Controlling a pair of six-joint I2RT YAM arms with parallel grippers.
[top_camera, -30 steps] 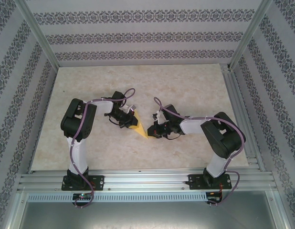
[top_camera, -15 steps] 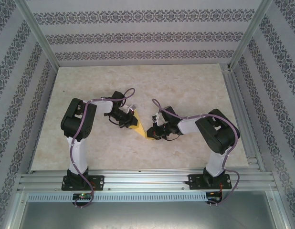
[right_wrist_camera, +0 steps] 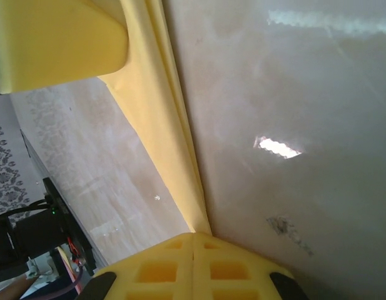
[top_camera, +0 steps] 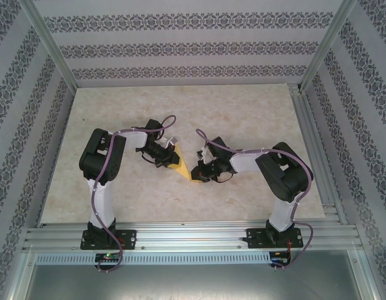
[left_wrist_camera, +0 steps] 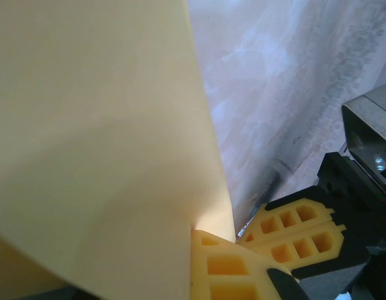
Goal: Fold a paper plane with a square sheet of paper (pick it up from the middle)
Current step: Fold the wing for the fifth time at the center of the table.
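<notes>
The pale-yellow paper plane (top_camera: 182,166) is a narrow pointed dart held up between both arms over the middle of the table. My left gripper (top_camera: 171,160) is shut on its wide upper end. In the left wrist view the paper plane (left_wrist_camera: 99,137) runs down into the meeting point of the left gripper (left_wrist_camera: 238,236). My right gripper (top_camera: 198,173) is shut on the pointed lower end. In the right wrist view the creased paper plane (right_wrist_camera: 162,119) tapers into the closed right gripper (right_wrist_camera: 194,236), and a left fingertip (right_wrist_camera: 55,44) shows at the top left.
The marbled table (top_camera: 243,112) lies under the paper. Aluminium rails run along its right side (top_camera: 311,144) and front edge (top_camera: 193,234). Patterned walls enclose the back and both sides.
My right gripper has shifted a little to the left, toward the left gripper, with the paper's tip in it. The left arm has stayed in place.
</notes>
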